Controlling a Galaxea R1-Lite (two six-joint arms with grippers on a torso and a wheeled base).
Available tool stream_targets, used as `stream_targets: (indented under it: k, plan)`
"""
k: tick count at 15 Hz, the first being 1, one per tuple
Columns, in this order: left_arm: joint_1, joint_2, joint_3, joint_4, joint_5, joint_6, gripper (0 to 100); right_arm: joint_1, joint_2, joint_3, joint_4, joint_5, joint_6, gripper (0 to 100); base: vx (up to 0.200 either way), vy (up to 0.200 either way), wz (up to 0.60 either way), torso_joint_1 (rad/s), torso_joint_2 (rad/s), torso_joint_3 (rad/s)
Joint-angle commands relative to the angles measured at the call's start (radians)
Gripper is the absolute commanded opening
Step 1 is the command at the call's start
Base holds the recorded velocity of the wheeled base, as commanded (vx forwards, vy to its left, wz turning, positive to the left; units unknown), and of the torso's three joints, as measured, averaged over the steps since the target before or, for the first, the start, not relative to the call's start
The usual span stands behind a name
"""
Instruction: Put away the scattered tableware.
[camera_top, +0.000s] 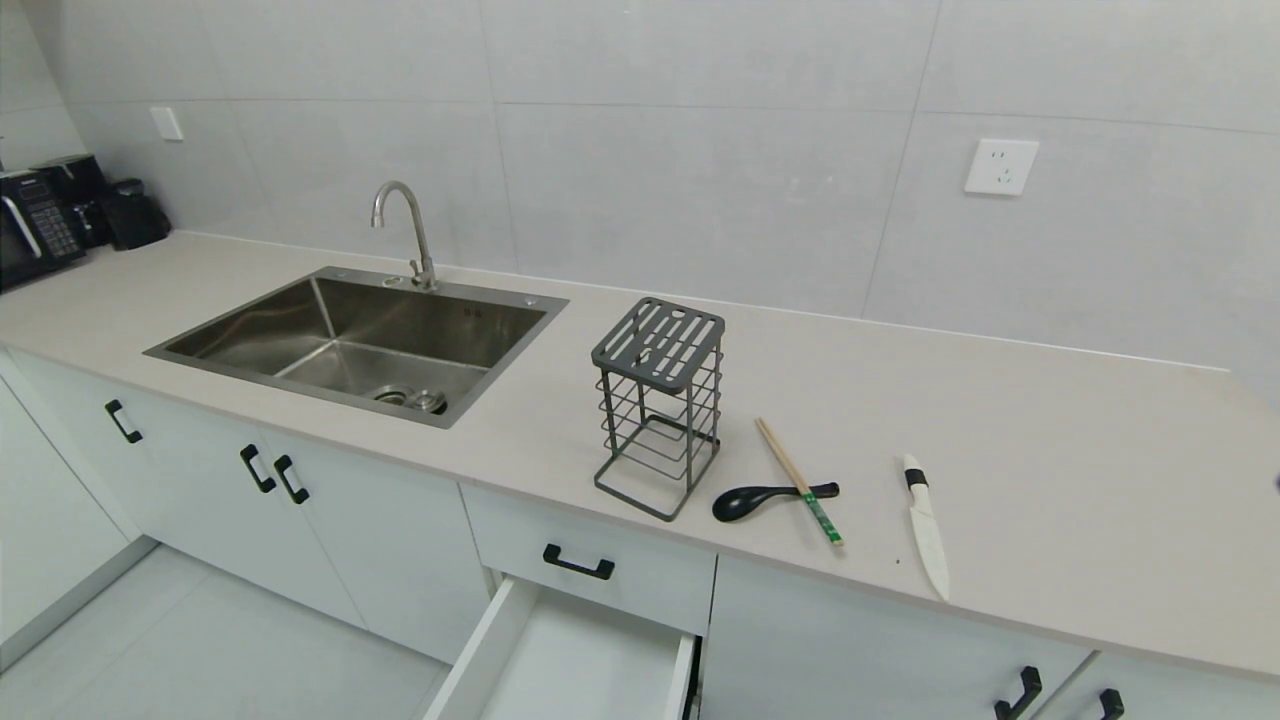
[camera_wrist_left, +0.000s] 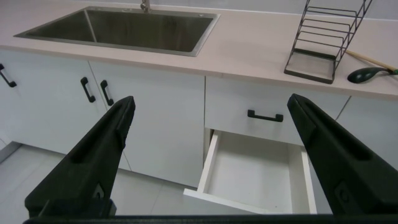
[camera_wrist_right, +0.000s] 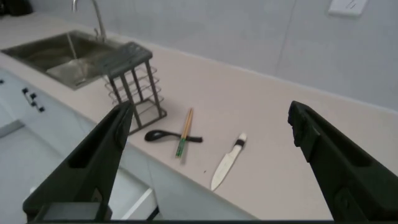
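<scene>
On the beige counter lie a black spoon (camera_top: 765, 498) (camera_wrist_right: 166, 135) (camera_wrist_left: 368, 74), a pair of chopsticks (camera_top: 798, 481) (camera_wrist_right: 184, 131) crossing its handle, and a white knife with a black band (camera_top: 926, 524) (camera_wrist_right: 227, 162) to their right. A dark wire rack (camera_top: 658, 405) (camera_wrist_right: 133, 81) (camera_wrist_left: 324, 37) stands left of them. My left gripper (camera_wrist_left: 211, 155) is open, held in front of the cabinets facing the pulled-out white drawer (camera_wrist_left: 258, 174) (camera_top: 570, 660). My right gripper (camera_wrist_right: 208, 155) is open, hovering above and apart from the tableware.
A steel sink (camera_top: 360, 340) (camera_wrist_left: 124, 28) with a faucet (camera_top: 405, 230) is set in the counter to the left. Black appliances (camera_top: 60, 215) stand at the far left. A wall socket (camera_top: 1000, 166) is at the back right. Cabinet doors with black handles (camera_top: 272, 472) line the front.
</scene>
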Motion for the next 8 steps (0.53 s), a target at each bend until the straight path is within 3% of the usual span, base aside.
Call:
stream_targets:
  k: [1,4,8]
  plan:
    - [0.000,0.001,0.000,0.000,0.000,-0.001,100,0.059,0.398,-0.034,-0.008,0.041,0.005,100,0.000,0.000,0.00,0.000,0.00,0.000]
    - [0.000,0.001,0.000,0.000,0.000,-0.001,100,0.118,0.504,-0.042,-0.026,0.040,-0.001,100,0.000,0.000,0.00,0.000,0.00,0.000]
    - [0.000,0.001,0.000,0.000,0.000,-0.001,100,0.124,0.570,-0.051,-0.026,0.043,0.010,100,0.000,0.000,0.00,0.000,0.00,0.000]
